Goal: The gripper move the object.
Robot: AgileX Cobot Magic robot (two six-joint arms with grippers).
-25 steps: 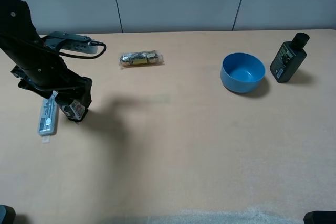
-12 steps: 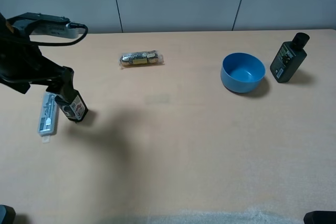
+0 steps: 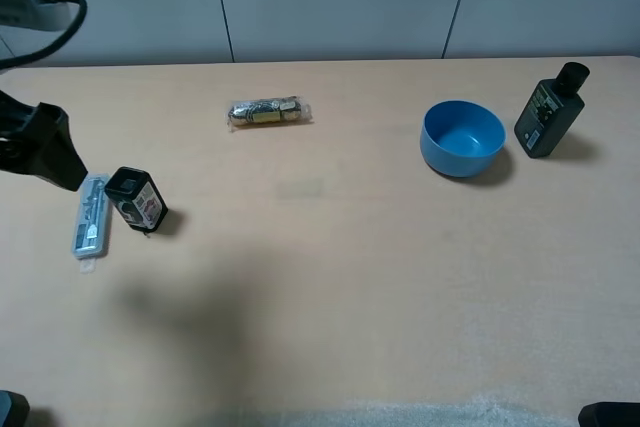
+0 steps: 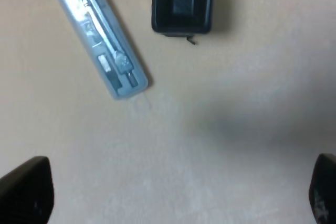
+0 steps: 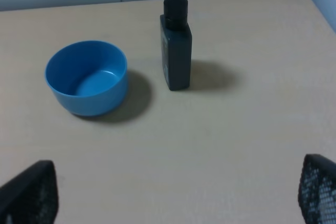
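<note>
The object [image 3: 135,199], a small black boxy container with a white-and-red label, stands alone on the table at the left, right of the clear blister pack [image 3: 90,215]. My left gripper [image 3: 52,152] is raised at the far left edge, apart from the object, open and empty. In the left wrist view the object [image 4: 182,2] shows from above beside the blister pack [image 4: 97,35], well away from the wide-apart fingertips [image 4: 23,192]. My right gripper [image 5: 173,195] is open and empty, off to the side of the blue bowl [image 5: 86,77].
A wrapped metallic packet [image 3: 268,111] lies at the back centre-left. A blue bowl [image 3: 462,137] and a taller dark bottle with a cap [image 3: 549,112] stand at the back right. The bottle also shows in the right wrist view [image 5: 176,45].
My left gripper let go of the object and pulled up and away to the left. The object stays standing beside the blister pack.
</note>
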